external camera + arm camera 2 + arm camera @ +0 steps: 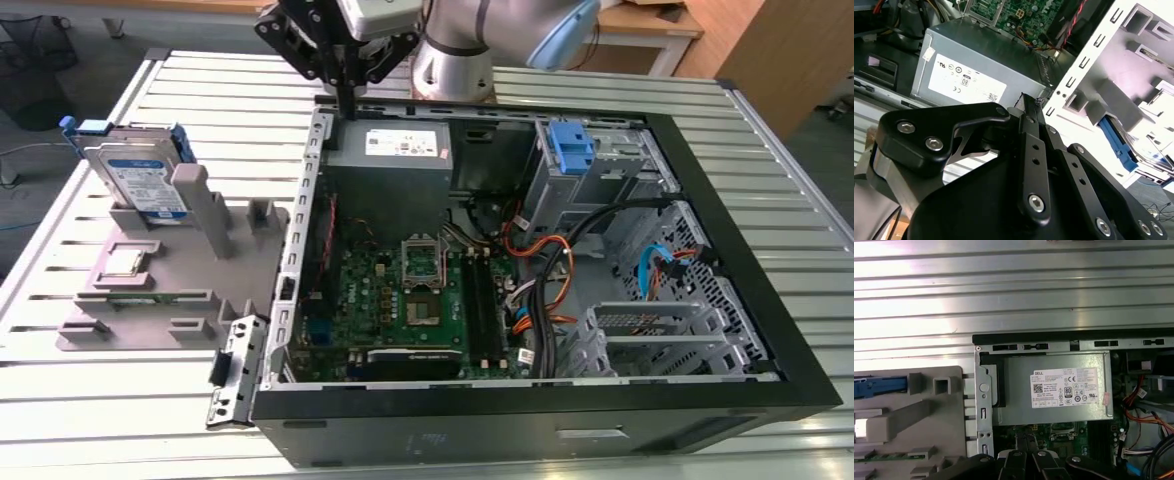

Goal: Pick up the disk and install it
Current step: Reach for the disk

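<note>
Gripper (350, 112) hangs over the case (534, 425) edge, fingers together, empty; you see the disk (134, 180) upright in its holder (147, 300).

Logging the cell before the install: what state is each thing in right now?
computer case: lying flat, side panel off.
power supply: mounted inside the computer case.
disk: upright in the grey holder, not gripped.
pincer: shut, empty, above the case wall near the power supply.
</note>
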